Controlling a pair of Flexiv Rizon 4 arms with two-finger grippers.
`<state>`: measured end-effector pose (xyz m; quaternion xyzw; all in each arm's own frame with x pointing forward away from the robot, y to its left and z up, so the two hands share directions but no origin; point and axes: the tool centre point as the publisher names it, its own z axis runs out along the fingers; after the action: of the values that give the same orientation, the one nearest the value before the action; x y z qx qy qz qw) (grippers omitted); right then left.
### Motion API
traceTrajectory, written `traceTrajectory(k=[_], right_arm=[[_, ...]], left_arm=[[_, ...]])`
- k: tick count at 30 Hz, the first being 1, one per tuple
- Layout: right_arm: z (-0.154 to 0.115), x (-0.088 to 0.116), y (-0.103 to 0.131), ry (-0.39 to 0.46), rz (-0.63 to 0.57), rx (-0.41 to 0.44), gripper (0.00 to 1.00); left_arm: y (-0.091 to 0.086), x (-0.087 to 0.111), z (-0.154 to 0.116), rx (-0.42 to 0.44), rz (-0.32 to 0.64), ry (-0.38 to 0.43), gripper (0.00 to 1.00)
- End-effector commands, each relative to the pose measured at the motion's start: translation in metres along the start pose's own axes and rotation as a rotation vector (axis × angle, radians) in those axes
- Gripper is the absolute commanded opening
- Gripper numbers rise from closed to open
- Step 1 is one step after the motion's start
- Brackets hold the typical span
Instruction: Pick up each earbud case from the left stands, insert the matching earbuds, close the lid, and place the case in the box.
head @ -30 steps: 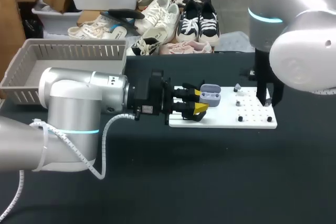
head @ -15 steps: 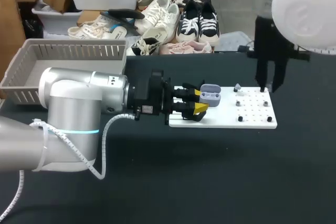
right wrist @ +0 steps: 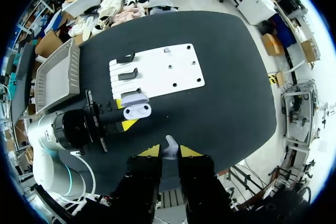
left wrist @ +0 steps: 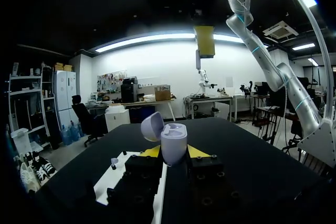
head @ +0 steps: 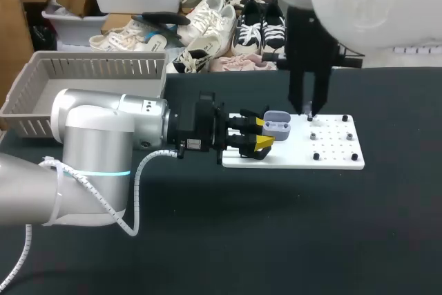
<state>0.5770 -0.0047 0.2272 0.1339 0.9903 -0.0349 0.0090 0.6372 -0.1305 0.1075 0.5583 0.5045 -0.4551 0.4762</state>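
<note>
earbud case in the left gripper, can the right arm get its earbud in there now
Probably yes. The earbud case, held in the left gripper, has its lid tipped back and wells bare; the right gripper, holding the earbud, hangs clear above the board beside it.

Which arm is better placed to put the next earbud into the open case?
The right arm. The right gripper holds an earbud above the table; the left gripper is occupied gripping the open case.
</note>
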Motion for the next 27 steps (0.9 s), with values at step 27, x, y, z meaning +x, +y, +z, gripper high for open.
traceTrajectory(k=[27], right_arm=[[0.027, -0.007, 0.029, -0.008, 0.11, 0.002, 0.0]], left_arm=[[-0.002, 0.0, 0.001, -0.007, 0.002, -0.002, 0.0]])
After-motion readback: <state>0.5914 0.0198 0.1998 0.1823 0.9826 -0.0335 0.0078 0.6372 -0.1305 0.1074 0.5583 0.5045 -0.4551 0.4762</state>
